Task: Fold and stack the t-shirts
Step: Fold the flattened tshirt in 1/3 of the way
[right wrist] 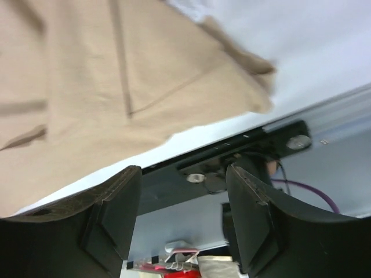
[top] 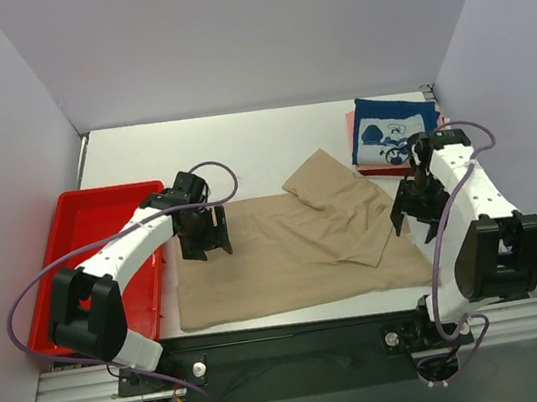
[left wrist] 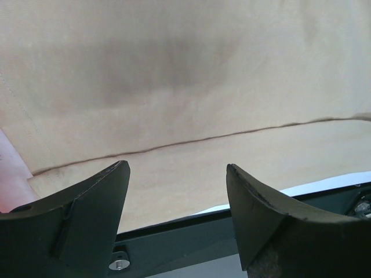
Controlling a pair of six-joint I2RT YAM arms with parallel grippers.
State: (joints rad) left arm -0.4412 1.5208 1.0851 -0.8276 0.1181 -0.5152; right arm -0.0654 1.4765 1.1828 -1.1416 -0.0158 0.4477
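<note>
The tan shirt [top: 287,254] lies spread across the middle of the table [top: 240,145], filling the lower centre of the overhead view. Its bottom edge runs close along the near edge of the table. The shirt's upper right part is folded back over itself, making a slanted flap with soft creases. At the upper right of that view sits the navy shirt [top: 394,127], folded square, its white cartoon print facing up. It rests on a pink shirt [top: 352,138] that shows only as a thin edge on the left side.

The left gripper [top: 208,253] hangs over the left end of the tan shirt, pointing down. From its own camera the jaws stand wide apart with nothing between them, and the cloth [left wrist: 185,87] fills the frame beyond, a long crease running across it.

The right gripper [top: 414,225] sits at the right edge of the tan shirt, just below the navy one. Its jaws are also parted and empty, and the shirt's corner [right wrist: 87,75] lies in the upper left of its camera view, apart from them.

A red tray [top: 78,214] sits at the left side, beside the shirt.
</note>
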